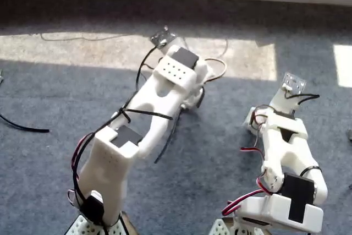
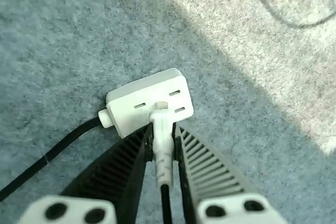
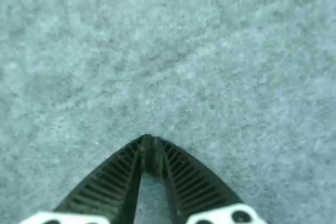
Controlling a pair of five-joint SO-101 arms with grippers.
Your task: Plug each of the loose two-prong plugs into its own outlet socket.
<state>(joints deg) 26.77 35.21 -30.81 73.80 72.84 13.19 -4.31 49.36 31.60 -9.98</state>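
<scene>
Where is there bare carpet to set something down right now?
Bare grey carpet lies between the two arms and under the right gripper. A wider bare patch runs between the left arm and the thin black cable. Crowded: around the white outlet block, where the left gripper holds the white two-prong plug among looping cords.

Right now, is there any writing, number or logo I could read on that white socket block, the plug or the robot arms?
None can be read.
The outlet block has bare slots and no lettering.
The plug in the left gripper is plain white.
The right gripper is unmarked.
The arm shells look blank; any print on the black motor blocks is too small to tell.
</scene>
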